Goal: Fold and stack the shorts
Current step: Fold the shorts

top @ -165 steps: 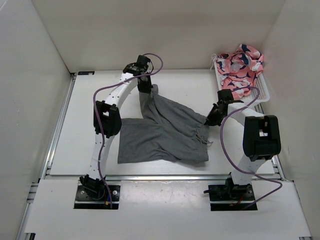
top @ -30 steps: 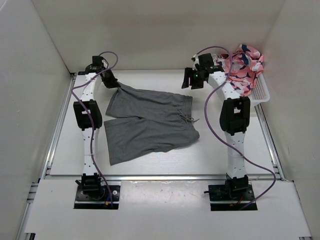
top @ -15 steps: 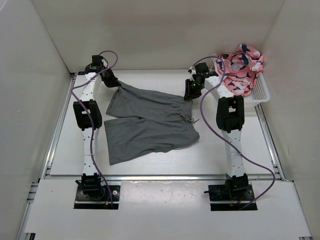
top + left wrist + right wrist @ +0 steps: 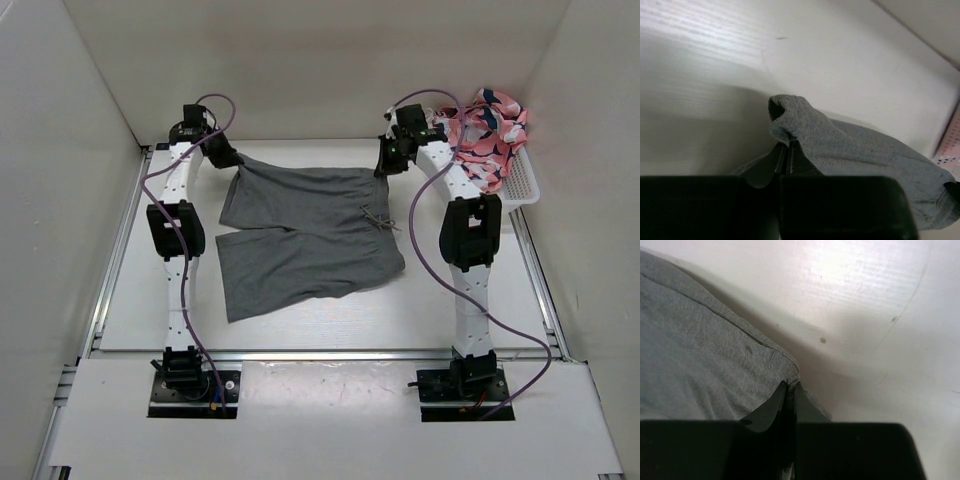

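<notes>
Both corners pinched, shorts being pulled straight

Our shorts (image 4: 300, 235) are held up by their back corners, front part on the table, left of the basket (image 4: 520, 185). Our right gripper (image 4: 385, 165) pinches the waistband corner nearest the basket, and our left gripper (image 4: 222, 157) pinches the leg hem farthest from it. We judge both corners must next travel together toward the back wall, drawing the cloth straight.

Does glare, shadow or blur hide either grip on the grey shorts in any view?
Top external: even light, sharp, shorts clear. Left wrist: table glare upper left, left gripper a dark silhouette, cloth sharp. Right wrist: washed-out table upper right, shadow along the hem, right gripper black but visibly pinched.
</notes>
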Tool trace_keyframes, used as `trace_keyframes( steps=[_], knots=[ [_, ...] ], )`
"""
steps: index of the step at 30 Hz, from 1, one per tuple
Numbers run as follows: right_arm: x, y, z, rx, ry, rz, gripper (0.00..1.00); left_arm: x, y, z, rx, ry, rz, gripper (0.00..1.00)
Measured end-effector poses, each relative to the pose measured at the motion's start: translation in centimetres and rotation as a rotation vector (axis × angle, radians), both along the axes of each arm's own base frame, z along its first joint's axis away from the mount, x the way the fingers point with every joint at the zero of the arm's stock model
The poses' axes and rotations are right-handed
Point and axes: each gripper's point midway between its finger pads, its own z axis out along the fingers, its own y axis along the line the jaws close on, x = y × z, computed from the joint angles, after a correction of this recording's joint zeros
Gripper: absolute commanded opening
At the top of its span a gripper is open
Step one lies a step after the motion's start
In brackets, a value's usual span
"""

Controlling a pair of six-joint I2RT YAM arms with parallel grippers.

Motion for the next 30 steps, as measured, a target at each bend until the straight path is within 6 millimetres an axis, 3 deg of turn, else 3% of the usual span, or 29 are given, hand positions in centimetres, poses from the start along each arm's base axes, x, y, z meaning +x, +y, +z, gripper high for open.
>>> trace_keyframes(
  steps=[4, 9, 15, 20, 25, 27, 30],
  knots=[
    [1.7, -0.2, 3.4, 0.005, -0.096, -0.038, 0.00, 0.9, -0.3, 2.8, -0.019, -0.073, -0.001, 0.10],
    [3.1, -0.6, 5.5, -0.009, -0.166, -0.075, 0.00, 1.6, -0.2, 5.7, -0.053, -0.140, 0.007, 0.10],
    [5.0, -0.7, 8.5, -0.007, -0.258, -0.091, 0.00, 1.4, -0.1, 7.2, -0.101, -0.155, 0.003, 0.10],
    [4.3, -1.0, 7.0, -0.025, -0.224, -0.095, 0.00, -2.2, -0.3, 9.2, -0.098, -0.110, -0.014, 0.10],
    [0.3, -2.2, 4.0, -0.067, -0.117, -0.097, 0.00, -8.0, -1.9, 13.8, -0.066, -0.130, -0.058, 0.10],
    [-1.4, -2.9, 3.9, -0.084, -0.105, -0.106, 0.00, -10.7, -3.1, 15.3, -0.045, -0.143, -0.081, 0.10],
    [-3.2, -3.8, 5.0, -0.102, -0.124, -0.123, 0.00, -14.7, -5.0, 16.0, -0.011, -0.142, -0.114, 0.10]
  ],
)
